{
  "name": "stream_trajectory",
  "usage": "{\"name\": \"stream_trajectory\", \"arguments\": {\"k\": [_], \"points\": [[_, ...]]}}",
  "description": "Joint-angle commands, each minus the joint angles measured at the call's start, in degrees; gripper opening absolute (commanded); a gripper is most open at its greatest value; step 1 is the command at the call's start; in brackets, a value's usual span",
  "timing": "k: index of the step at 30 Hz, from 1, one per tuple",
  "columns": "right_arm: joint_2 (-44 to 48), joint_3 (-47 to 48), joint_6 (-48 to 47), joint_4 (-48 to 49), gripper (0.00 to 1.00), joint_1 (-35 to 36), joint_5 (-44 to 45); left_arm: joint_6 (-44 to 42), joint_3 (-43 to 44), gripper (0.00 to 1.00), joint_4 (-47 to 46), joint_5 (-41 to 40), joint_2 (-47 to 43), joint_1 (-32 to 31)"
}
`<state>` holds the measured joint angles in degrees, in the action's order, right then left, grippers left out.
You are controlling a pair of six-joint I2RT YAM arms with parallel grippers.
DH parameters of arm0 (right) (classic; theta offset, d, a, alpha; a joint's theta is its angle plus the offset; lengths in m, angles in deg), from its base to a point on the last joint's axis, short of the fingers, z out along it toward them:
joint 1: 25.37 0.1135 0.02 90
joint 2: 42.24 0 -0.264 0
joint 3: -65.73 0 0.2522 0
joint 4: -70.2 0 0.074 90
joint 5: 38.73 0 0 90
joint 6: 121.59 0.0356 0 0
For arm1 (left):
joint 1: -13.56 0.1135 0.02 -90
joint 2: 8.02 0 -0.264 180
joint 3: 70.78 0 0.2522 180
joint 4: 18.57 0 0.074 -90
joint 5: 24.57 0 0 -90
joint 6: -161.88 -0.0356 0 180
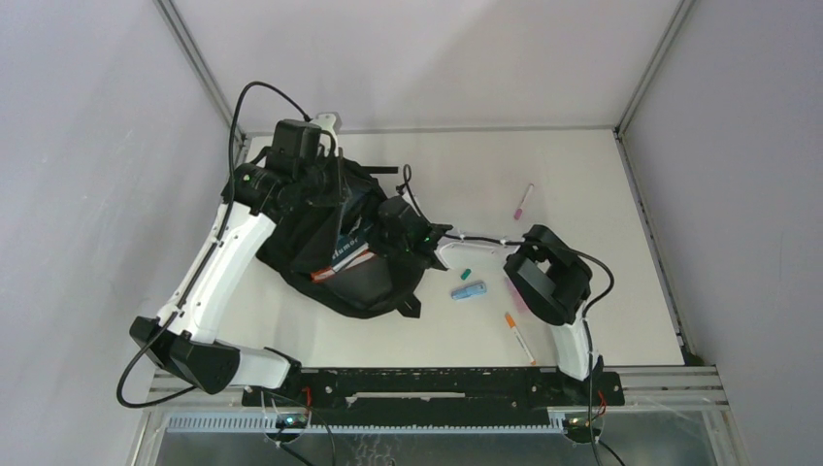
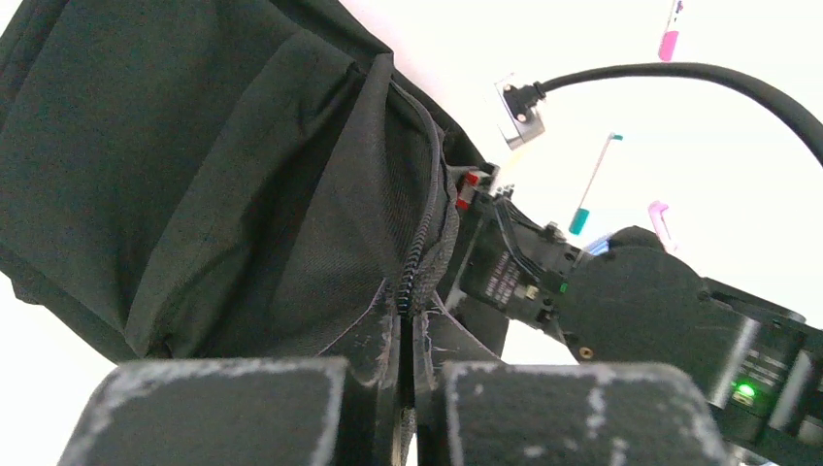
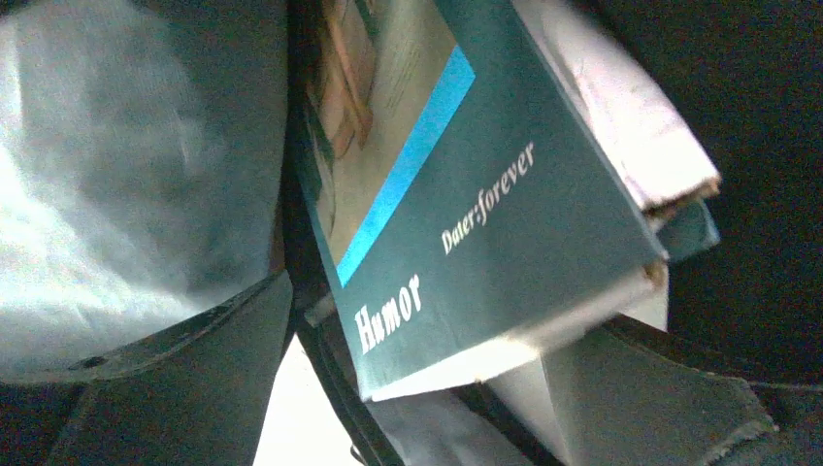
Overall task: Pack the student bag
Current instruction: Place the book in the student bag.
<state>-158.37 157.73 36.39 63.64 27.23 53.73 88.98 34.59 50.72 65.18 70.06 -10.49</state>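
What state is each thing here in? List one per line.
backpack, unzipped, mouth held open
book, partly inside the backpack
left gripper, shut on the backpack's zip edge
right gripper, open beside the book
pens, lying loose on the table

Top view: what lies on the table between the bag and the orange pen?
A small blue item and a teal piece, both apart from the bag, in top view.

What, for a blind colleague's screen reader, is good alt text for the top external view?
A black soft fabric backpack lies open on a white table, a dark teal paperback book poking from its mouth. The left pincer pinches the bag's far edge; the open right pincer sits by the book. Coloured pens lie to its right.
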Motion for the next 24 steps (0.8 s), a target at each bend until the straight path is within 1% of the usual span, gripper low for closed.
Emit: {"name": "stream_trajectory", "arguments": {"k": [1, 4, 8, 18, 20, 22, 24], "points": [[5.8, -3.0, -4.3, -2.3, 1.0, 0.5, -4.4, 1.0, -0.7, 0.0, -5.1, 0.4, -2.5, 1.0], [7.9, -5.3, -6.1, -2.4, 1.0, 0.3, -7.5, 0.8, -1.3, 0.0, -5.5, 0.4, -2.7, 1.6], [11.9, -8.2, -10.2, -3.7, 1.0, 0.2, -9.3, 0.8, -2.0, 0.0, -6.0, 0.8, -3.0, 2.4], [22.1, -15.7, -17.5, -6.9, 1.0, -1.5, -8.5, 0.1, -3.2, 0.0, -6.8, 2.8, -3.7, 2.9], [25.6, -16.5, -20.1, -10.9, 0.99, -2.1, -5.6, -0.4, -4.0, 0.0, -7.2, 3.4, -3.8, 2.9], [30.6, -18.1, -20.0, -16.4, 0.99, -2.3, 5.0, -0.5, -5.1, 0.0, -7.9, 4.1, -4.0, 2.9], [38.2, -22.6, -19.4, -17.5, 0.99, -3.8, 12.4, 0.4, -6.7, 0.0, -9.4, 5.1, -4.4, 2.9]]}}
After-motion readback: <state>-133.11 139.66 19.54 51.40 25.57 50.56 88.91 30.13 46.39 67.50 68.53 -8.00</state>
